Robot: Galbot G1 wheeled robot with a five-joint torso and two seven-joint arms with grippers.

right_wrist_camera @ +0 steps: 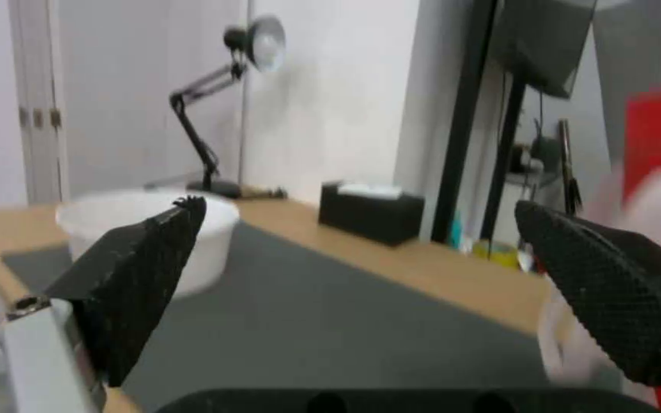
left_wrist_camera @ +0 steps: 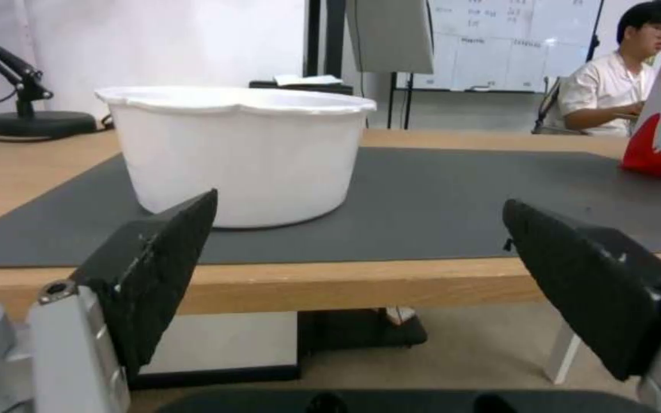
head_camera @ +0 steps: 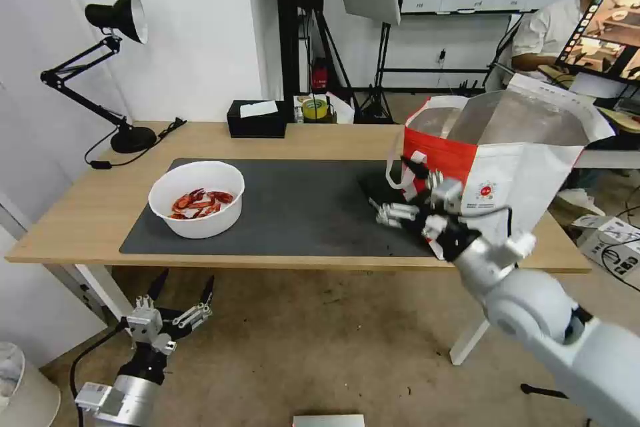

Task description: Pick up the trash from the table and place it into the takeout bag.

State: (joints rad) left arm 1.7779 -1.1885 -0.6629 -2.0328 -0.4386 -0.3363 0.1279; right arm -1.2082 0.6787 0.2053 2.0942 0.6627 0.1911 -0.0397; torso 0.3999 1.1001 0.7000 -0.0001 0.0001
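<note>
A white round bowl (head_camera: 197, 199) holding red crayfish shells stands on the left part of the dark mat (head_camera: 293, 207) on the light-wood table (head_camera: 80, 213). The takeout bag (head_camera: 513, 153), white with a red side and foil lining, stands open at the table's right end. My right gripper (head_camera: 395, 188) hovers open and empty over the mat, just left of the bag's handles. My left gripper (head_camera: 183, 285) hangs open just short of the table's front edge, in front of the bowl (left_wrist_camera: 242, 152). In the right wrist view, the bowl (right_wrist_camera: 220, 241) lies beyond the open right gripper (right_wrist_camera: 353, 269).
A black desk lamp (head_camera: 117, 67) stands at the table's back left, and a black tissue box (head_camera: 257, 119) sits at the back edge. A yellow tape roll (head_camera: 315, 109) lies to the right of it. A person sits at a desk behind the bag.
</note>
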